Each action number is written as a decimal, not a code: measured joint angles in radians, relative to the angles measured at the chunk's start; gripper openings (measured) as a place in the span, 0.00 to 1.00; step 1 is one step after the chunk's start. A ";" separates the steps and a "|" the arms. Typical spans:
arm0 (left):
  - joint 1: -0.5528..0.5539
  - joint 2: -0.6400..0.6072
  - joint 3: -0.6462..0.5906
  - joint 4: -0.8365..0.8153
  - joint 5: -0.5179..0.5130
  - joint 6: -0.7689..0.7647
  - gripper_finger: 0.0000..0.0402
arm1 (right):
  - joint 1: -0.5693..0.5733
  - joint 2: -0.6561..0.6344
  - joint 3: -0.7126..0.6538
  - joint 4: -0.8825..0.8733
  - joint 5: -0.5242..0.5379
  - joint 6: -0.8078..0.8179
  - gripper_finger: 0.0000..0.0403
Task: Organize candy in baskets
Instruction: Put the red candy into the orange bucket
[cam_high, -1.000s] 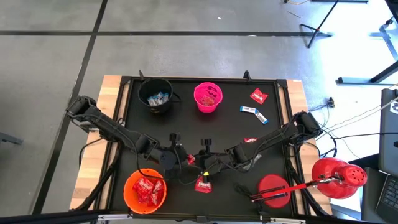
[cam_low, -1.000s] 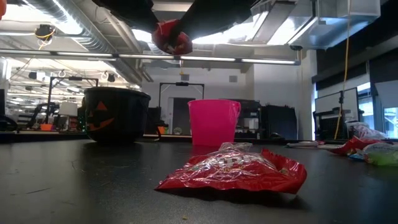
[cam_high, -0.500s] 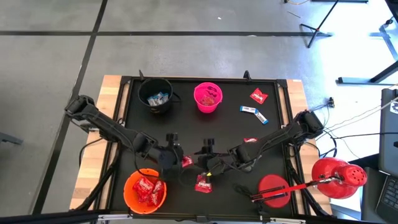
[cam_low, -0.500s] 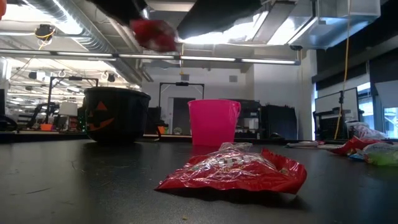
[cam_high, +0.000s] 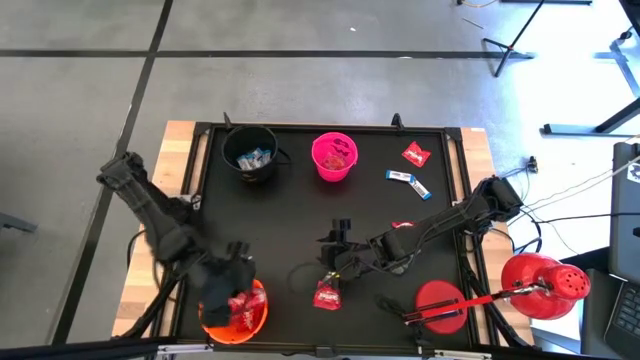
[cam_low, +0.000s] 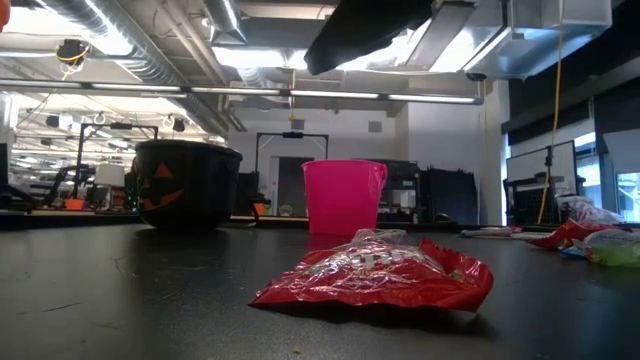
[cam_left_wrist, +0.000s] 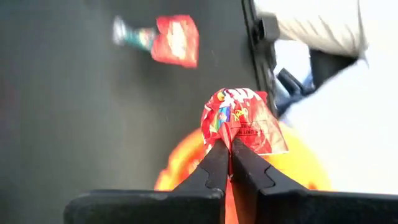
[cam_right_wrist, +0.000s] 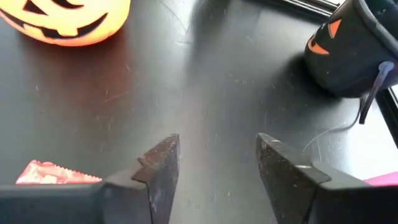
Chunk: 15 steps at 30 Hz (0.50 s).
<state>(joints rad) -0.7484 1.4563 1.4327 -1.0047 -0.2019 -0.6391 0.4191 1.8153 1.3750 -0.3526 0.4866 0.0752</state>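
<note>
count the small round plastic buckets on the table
3: the black plastic bucket at the far left, the pink plastic bucket beside it, and the orange plastic bucket at the near left, partly covered by the left gripper.

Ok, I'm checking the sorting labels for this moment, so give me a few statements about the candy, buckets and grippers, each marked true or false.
1. The left gripper is shut on a red packet above the orange bucket. True.
2. The right gripper holds a red packet. False: its fingers stand open and hold nothing; a red packet lies on the table beside it.
3. The black bucket holds blue-and-white candy. True.
4. The pink bucket lies tipped on its side. False: it stands upright.
5. A blue-and-white bar lies loose on the table. True.
</note>
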 joint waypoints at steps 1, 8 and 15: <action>-0.028 0.000 0.015 -0.036 -0.002 -0.046 0.00 | 0.000 0.000 0.000 0.002 0.000 0.002 0.50; -0.172 0.000 0.003 -0.095 -0.049 -0.351 0.00 | -0.001 0.000 0.000 -0.001 0.000 0.010 0.50; -0.242 0.000 -0.080 -0.080 -0.066 -0.519 0.00 | -0.001 0.000 0.000 -0.001 0.000 0.007 0.49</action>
<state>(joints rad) -0.9900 1.4567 1.3523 -1.0847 -0.2680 -1.1584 0.4183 1.8156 1.3746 -0.3534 0.4866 0.0818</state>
